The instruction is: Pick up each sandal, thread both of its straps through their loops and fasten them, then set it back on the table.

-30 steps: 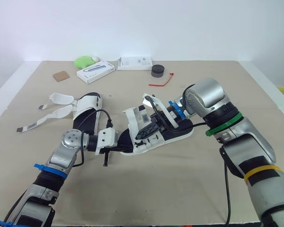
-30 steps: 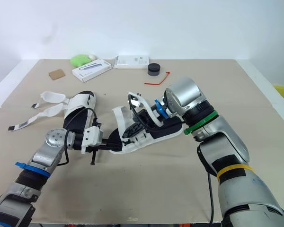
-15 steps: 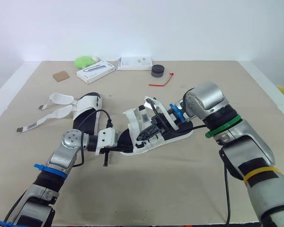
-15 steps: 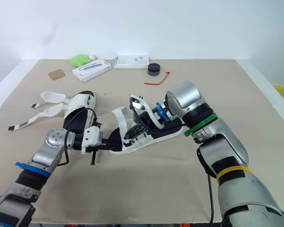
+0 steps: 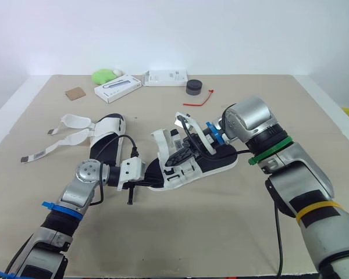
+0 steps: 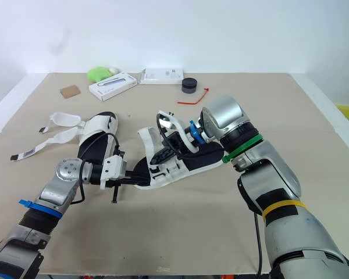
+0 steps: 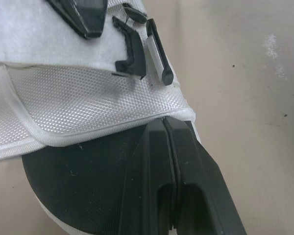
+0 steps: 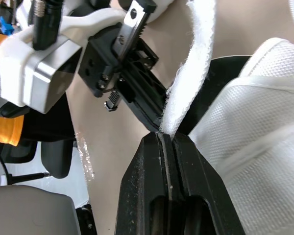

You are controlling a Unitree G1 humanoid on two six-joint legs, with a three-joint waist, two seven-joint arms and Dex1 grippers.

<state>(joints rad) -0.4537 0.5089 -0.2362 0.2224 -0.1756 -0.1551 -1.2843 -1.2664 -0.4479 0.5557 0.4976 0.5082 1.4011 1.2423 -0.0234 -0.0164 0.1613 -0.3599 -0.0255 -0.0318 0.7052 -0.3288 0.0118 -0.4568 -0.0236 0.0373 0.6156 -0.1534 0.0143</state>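
White sandal (image 5: 189, 165) braced for threading
At the centre of the table (image 5: 180, 238), left gripper (image 7: 167, 123) clamps the edge of its upper as an anchor; right gripper (image 8: 165, 138) pinches the strap (image 8: 196, 63) to feed it. 2nd sandal (image 5: 107, 136) lies at 10 o'clock.

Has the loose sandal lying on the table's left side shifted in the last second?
No. The loose sandal keeps the same spot and angle relative to the cardboard piece.
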